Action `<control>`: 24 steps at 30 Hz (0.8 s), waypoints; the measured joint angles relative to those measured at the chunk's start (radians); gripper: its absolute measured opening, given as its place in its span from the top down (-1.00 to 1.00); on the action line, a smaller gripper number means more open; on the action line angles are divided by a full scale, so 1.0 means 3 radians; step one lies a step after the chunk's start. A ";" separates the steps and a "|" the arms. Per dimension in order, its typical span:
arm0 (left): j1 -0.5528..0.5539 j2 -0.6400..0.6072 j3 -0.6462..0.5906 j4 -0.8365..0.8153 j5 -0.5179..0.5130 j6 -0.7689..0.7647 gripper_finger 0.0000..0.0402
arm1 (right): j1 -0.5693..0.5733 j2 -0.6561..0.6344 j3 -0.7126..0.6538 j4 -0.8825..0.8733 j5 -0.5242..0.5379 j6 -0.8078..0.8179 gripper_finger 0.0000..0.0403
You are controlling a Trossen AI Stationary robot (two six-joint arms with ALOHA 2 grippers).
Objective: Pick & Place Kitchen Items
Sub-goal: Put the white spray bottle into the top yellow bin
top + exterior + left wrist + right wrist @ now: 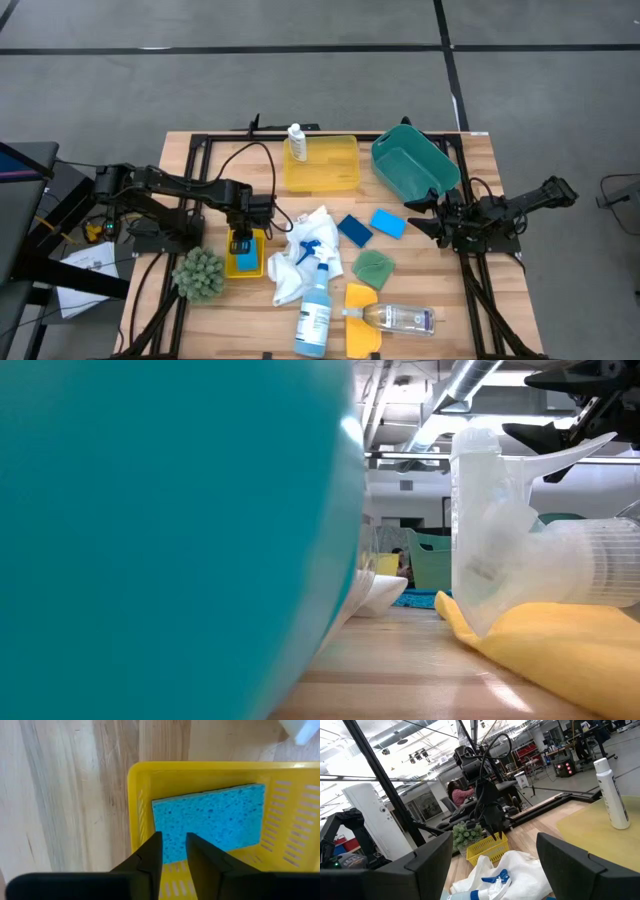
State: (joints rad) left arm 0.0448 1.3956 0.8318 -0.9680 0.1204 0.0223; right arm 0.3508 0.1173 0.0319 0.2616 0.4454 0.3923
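At the left side of the bench (190, 150), the left pincer (173, 851) hung just over a small yellow tray (210, 772), its fingers slightly apart and gripping nothing. A blue sponge (210, 822) lay flat inside that tray, directly beneath the fingertips. A spiky green ball (199, 274) sat just beside the tray, toward the near edge. At the centre, a white bottle (297, 143) stood upright in a larger yellow tray (335, 165), and a white cloth (305, 250) lay crumpled beside a blue-liquid spray bottle (316, 300). Two more blue sponges (371, 226), a green cloth (374, 268), a yellow cloth (362, 318) and a clear bottle (400, 318) followed, the bottle lying across the yellow cloth. A teal bin (412, 162) stood at the far right. The right pincer (420, 215) waited near it, fingers wide apart and empty.
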 joint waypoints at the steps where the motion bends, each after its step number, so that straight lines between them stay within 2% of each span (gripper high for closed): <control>1: 0.0001 0.0000 0.0000 0.0000 0.0001 0.0009 0.55 | 0.0000 0.0000 0.0000 0.0001 0.0000 0.0000 -0.38; 10: 0.0001 -0.0001 0.0000 0.0000 0.0012 0.0020 0.50 | 0.0001 0.0001 0.0000 0.0000 0.0000 0.0000 -0.38; 15: 0.0001 -0.0101 0.0009 0.0000 0.0159 0.0021 0.49 | 0.0000 0.0000 0.0000 0.0001 0.0000 0.0000 -0.38; 24: 0.0001 -0.0740 0.0052 0.0286 0.0253 0.0022 0.50 | 0.0000 0.0001 0.0000 0.0001 0.0000 0.0000 -0.38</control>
State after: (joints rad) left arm 0.0452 1.1737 0.8474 -0.8821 0.1963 0.0288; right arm 0.3508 0.1177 0.0319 0.2619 0.4454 0.3922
